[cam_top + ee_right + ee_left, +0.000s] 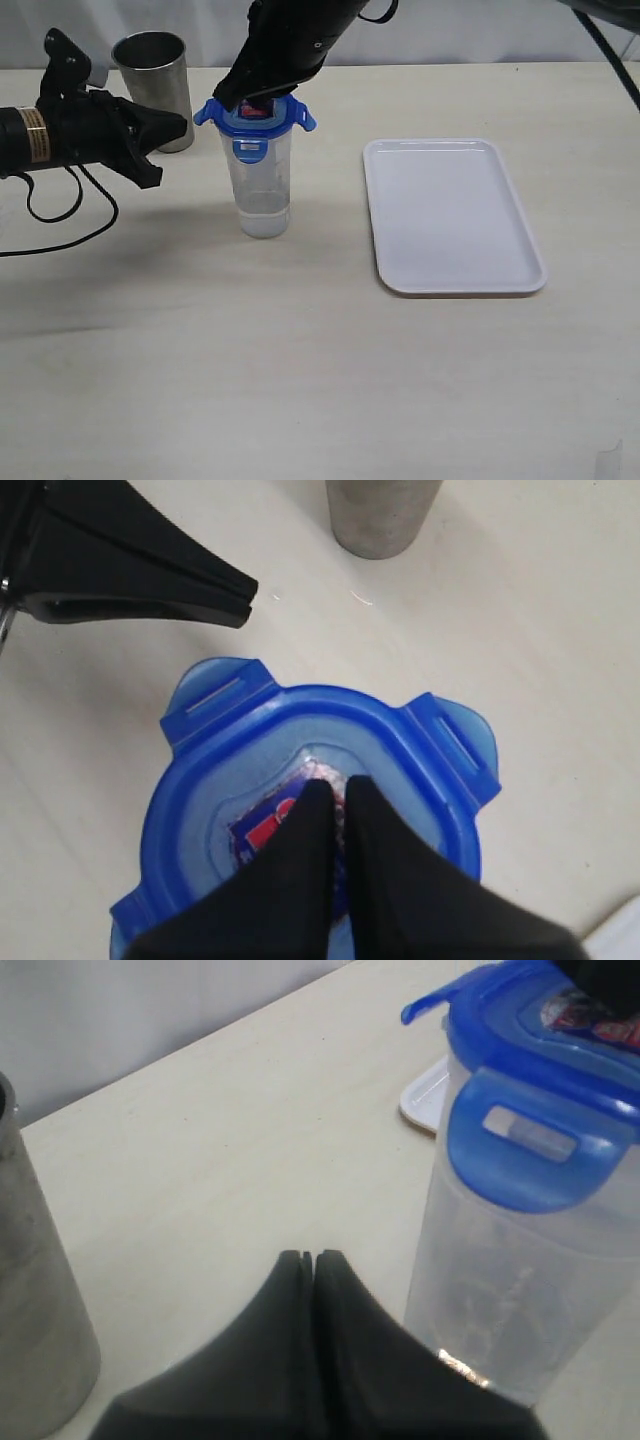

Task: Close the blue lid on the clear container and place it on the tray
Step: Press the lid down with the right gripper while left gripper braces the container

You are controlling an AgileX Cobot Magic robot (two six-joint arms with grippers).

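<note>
The tray (pixel 450 215) lies toward the counter's (pixel 300 400) right edge. Well apart from it, left of centre, the container (pixel 265 195) stands upright, with a cup (pixel 152 75) nearer the far edge. The lid (pixel 232 122) sits on the container. The right hand (pixel 335 786), pressed together, bears on the lid's label, and the left hand (pixel 309 1256), also pressed together, is just beside it.
</note>
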